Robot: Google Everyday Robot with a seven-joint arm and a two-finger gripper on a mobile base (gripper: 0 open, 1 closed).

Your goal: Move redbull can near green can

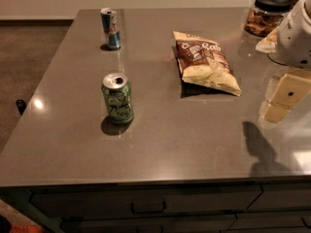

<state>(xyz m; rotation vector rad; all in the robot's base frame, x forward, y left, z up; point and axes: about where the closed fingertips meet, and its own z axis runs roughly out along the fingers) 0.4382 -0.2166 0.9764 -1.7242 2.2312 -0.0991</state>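
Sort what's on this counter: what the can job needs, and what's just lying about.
Needed: redbull can, far side, left; green can, nearer, left of centre; gripper, at the right edge, away from both cans.
Lying about: chip bag, middle; lidded jar, far right corner.

cans: I count 2 in total
- slim blue-and-silver: 1, the redbull can (110,28)
- wider green: 1, the green can (117,98)

bags: 1 chip bag (204,62), brown and cream

jars: 1 jar (266,14) that I'm sure of, black lid, snacks inside. There's a dark shape in the top right corner behind it; can't tell what it is, so I'm not counting it.

gripper: 1 gripper (281,103), at the right edge of my view, over the right side of the counter

counter: 1 counter (170,140), grey top

drawer handles: 3 drawer handles at least partly visible on the front below the top

unknowns: 1 small dark object (21,106) on the floor at left; can't identify it
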